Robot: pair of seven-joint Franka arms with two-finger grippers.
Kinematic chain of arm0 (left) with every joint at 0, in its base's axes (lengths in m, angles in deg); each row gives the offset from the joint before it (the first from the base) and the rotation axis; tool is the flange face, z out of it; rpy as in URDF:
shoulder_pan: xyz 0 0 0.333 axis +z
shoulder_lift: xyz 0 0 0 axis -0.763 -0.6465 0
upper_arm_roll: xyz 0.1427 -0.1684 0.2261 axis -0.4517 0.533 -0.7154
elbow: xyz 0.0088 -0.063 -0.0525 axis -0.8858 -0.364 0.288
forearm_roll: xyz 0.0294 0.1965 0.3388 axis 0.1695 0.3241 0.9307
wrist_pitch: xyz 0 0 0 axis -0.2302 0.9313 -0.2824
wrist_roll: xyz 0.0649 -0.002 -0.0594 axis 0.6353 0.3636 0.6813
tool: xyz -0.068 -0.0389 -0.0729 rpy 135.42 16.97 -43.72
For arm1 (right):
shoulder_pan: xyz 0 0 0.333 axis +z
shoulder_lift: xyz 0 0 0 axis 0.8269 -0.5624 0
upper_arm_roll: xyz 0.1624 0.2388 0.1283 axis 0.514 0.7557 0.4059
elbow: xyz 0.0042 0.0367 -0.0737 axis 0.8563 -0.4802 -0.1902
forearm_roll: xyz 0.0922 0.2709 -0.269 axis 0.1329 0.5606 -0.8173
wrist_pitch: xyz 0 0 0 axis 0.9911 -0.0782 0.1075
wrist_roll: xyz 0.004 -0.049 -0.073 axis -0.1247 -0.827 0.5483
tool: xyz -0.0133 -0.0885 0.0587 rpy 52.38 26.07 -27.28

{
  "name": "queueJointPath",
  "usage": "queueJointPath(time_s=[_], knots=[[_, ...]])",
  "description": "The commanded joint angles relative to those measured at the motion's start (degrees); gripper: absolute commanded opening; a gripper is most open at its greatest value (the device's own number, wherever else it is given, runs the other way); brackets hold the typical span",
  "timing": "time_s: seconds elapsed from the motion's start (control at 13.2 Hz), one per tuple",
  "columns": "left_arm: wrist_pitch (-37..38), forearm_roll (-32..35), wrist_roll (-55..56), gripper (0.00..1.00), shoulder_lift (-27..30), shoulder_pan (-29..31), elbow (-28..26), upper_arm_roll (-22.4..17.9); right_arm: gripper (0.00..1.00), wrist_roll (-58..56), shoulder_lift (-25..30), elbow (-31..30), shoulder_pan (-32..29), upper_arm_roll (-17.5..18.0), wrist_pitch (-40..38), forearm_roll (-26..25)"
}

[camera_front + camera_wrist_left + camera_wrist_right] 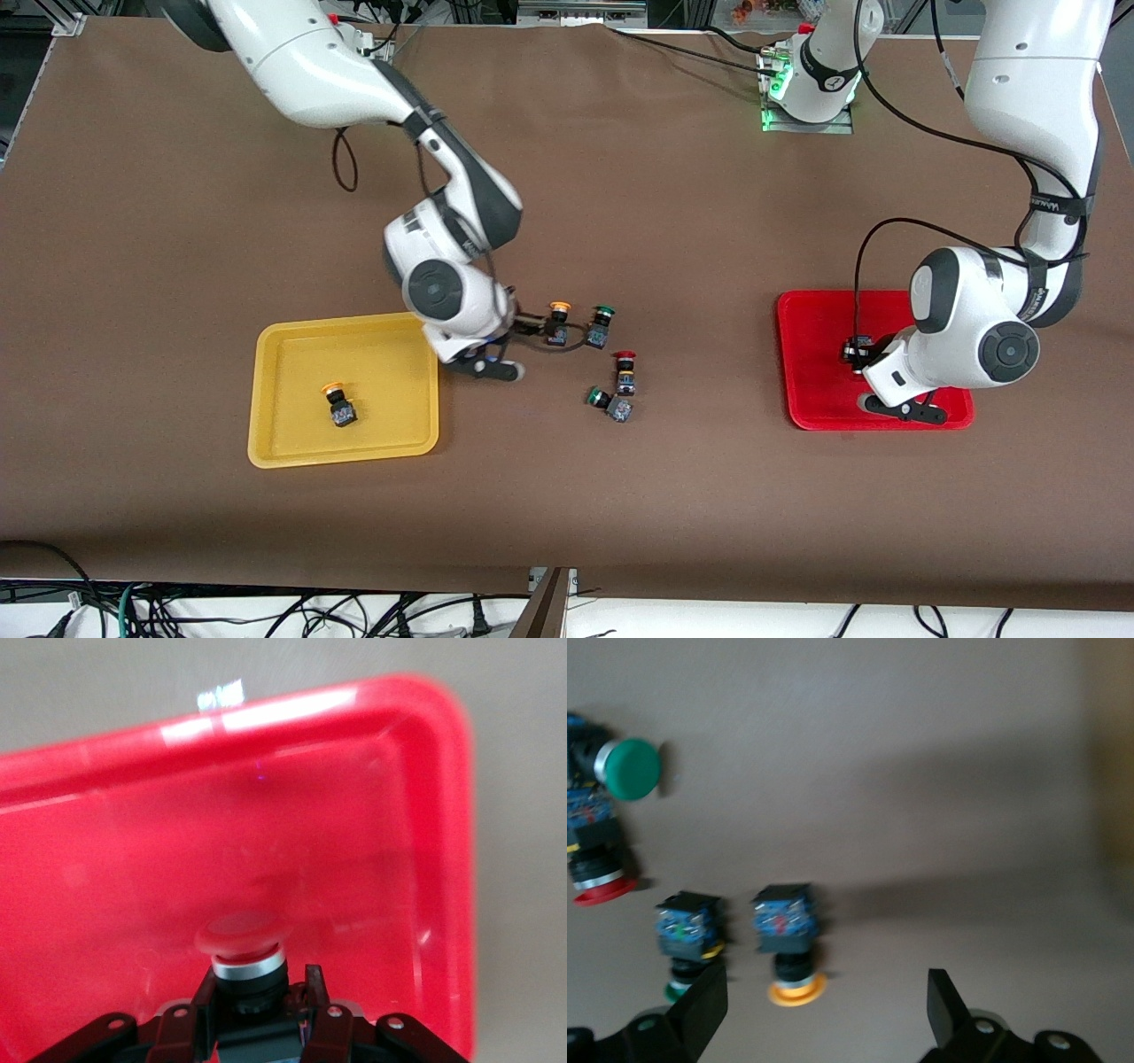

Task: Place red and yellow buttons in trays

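Note:
The yellow tray (266, 443) lies toward the right arm's end and holds one yellow button (339, 405). My right gripper (534, 328) is open, low over the table beside that tray. A second yellow button (558, 323) lies on its side just past its fingertips, also in the right wrist view (788, 939), where the gripper (824, 1005) has one finger (700, 1005) on each side of the cap. A red button (625, 370) lies on its side on the table. My left gripper (855, 352) is over the red tray (815, 310), shut on another red button (246, 943) above the tray floor (354, 842).
Two green buttons are near the loose ones: one lying on its side beside the yellow button, one lying on its side (609, 403) nearer the camera. In the right wrist view they show as a green button (687, 939) and a green cap (633, 769).

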Motion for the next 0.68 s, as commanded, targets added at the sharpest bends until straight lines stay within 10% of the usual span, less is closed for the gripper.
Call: queueJointPath(time_s=[0.0, 0.15, 0.61], knots=[[-0.65, 0.31, -1.45, 0.56, -2.07, 0.80, 0.01, 0.86, 1.00, 5.41, -1.92, -0.37, 2.04, -0.24, 3.80, -0.72], [-0.66, 0.31, -1.37, 1.00, -2.08, 0.71, 0.19, 0.86, 1.00, 5.86, -2.62, -0.63, 3.19, -0.42, 5.30, -0.98], [1.44, 0.13, -0.40, 1.00, 2.31, -0.95, 1.15, 2.87, 0.84, 6.22, -4.03, -3.00, 5.12, -1.39, 9.95, -2.65]])
